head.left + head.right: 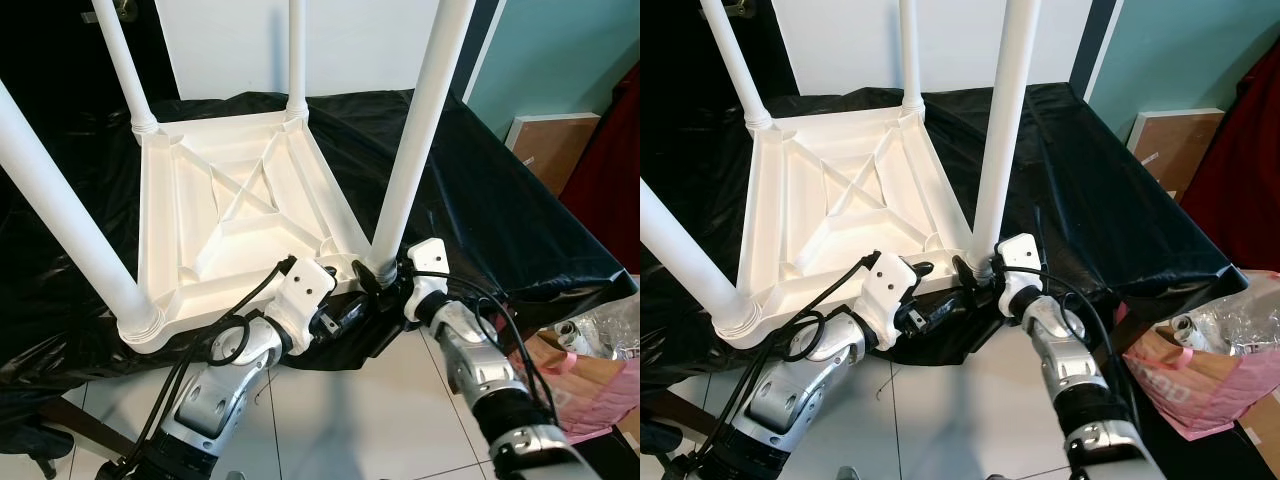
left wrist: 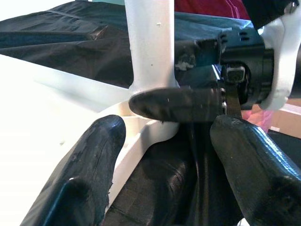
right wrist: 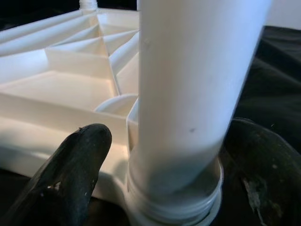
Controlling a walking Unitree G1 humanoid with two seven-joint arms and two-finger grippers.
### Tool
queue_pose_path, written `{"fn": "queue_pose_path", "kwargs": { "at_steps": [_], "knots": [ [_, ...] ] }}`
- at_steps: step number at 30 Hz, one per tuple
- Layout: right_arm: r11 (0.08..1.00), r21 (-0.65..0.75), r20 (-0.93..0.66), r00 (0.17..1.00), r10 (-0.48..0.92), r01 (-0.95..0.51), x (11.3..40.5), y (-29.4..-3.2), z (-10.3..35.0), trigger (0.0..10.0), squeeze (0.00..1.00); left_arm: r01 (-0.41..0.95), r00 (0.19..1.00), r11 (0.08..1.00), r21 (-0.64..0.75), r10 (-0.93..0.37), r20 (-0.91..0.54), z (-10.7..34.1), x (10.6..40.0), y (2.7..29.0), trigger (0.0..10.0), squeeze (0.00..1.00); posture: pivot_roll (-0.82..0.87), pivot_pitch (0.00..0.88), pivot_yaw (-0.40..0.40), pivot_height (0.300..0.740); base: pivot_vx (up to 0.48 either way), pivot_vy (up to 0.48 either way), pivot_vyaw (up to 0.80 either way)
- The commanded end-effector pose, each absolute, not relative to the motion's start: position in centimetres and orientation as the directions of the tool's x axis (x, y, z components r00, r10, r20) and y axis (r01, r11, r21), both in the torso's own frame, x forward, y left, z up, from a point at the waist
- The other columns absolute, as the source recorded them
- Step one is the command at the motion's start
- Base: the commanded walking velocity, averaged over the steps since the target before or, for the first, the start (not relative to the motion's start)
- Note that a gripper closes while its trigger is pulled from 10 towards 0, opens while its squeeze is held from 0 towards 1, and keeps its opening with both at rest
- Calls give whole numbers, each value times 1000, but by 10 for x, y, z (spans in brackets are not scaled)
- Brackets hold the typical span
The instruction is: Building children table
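Note:
A white plastic children's table [image 1: 240, 200] lies upside down on a black-sheeted surface [image 1: 500, 200], with its legs pointing up. My right gripper [image 1: 375, 275] is at the table's near right corner. It is open around the base of the near right leg [image 1: 410, 160], one finger on each side of the threaded collar [image 3: 174, 202]. My left gripper [image 1: 350, 320] hovers just below that corner at the sheet's front edge. It is open with nothing between its fingers [image 2: 94, 155], and it points at the leg base and the right gripper's finger [image 2: 178, 103].
The near left leg [image 1: 60, 210] leans out towards me. A pink bag [image 1: 590, 360] with plastic wrapping sits on the floor at the right. A cardboard box [image 1: 550, 140] leans on the teal wall. White tiled floor [image 1: 350, 420] lies below my arms.

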State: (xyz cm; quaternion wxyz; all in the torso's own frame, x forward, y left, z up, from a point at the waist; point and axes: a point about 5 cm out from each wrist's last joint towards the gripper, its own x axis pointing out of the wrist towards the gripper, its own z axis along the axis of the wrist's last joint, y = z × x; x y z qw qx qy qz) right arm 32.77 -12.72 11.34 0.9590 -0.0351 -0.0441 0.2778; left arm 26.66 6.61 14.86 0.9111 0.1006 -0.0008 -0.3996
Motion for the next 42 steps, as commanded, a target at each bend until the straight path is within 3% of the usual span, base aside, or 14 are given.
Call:
{"fn": "queue_pose_path", "kwargs": {
  "at_steps": [1, 11, 12, 13, 30, 31, 32, 42],
  "knots": [
    [816, -110, 58, 816, 575, -567, 331, -128, 115, 10000, 0, 756, 648, 626, 190, -756, -89, 147, 266, 64, 10000, 0, 28, 38, -66, 740, 0, 0, 0],
    [741, -211, -10, 760, 650, -637, 355, -124, 131, 10000, 0, 743, 663, 639, 198, -744, -82, 150, 268, 67, 10000, 0, 47, 47, -69, 740, 0, 0, 0],
    [720, -224, -33, 743, 668, -657, 357, -122, 130, 9373, 0, 739, 667, 643, 199, -741, -83, 150, 268, 68, 10000, 0, 49, 47, -70, 740, 0, 0, 0],
    [713, -227, -35, 737, 675, -663, 357, -122, 129, 0, 0, 739, 668, 644, 199, -740, -83, 150, 268, 68, 10000, 0, 49, 47, -70, 740, 0, 0, 0],
    [701, -199, -91, 725, 682, -685, 349, -127, 110, 0, 0, 734, 674, 652, 191, -734, -81, 149, 267, 68, 10000, 0, 48, 62, -79, 740, 0, 0, 0],
    [714, -182, -92, 735, 672, -676, 348, -127, 107, 5451, 0, 734, 673, 652, 190, -735, -81, 149, 267, 68, 10000, 0, 47, 63, -80, 740, 0, 0, 0],
    [730, -162, -84, 746, 660, -664, 347, -127, 105, 10000, 0, 735, 673, 651, 188, -736, -81, 149, 267, 68, 10000, 0, 44, 62, -78, 740, 0, 0, 0],
    [865, -75, 3, 867, 498, -497, 344, -119, 102, 10000, 0, 740, 667, 647, 185, -740, -81, 148, 266, 67, 10000, 0, 35, 61, -71, 740, 0, 0, 0]
  ]
}}
